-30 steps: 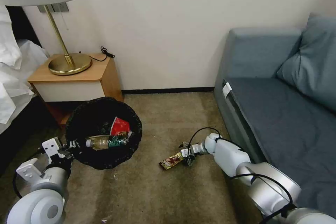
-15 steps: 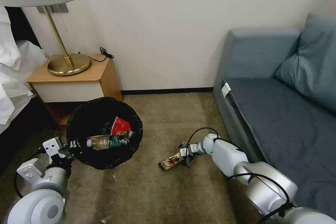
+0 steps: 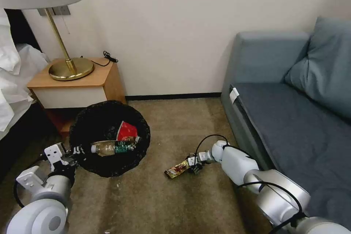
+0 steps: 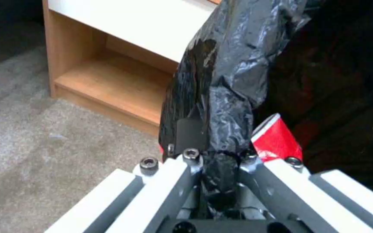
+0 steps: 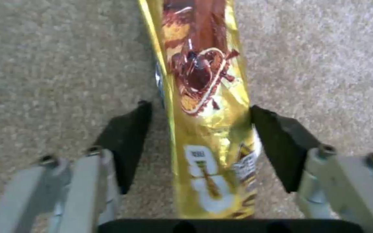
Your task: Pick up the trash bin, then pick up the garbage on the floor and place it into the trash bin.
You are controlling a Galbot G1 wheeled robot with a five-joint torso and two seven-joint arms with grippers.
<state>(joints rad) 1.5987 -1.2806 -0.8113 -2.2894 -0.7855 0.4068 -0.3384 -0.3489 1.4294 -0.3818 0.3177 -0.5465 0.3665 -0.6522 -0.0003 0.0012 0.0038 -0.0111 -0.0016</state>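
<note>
The left gripper (image 4: 219, 161) is clenched on the trash bin (image 3: 109, 137) rim beside the nightstand (image 3: 75, 84); the right gripper (image 5: 199, 142) straddles the gold wrapper (image 5: 206, 97) on the carpet (image 3: 161, 197), jaws closing.

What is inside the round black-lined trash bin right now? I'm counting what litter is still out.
Inside the black-lined trash bin, held at its rim by the left gripper, lie a clear green-labelled plastic bottle and a red-and-white paper cup. Anything beneath them is hidden.
</note>
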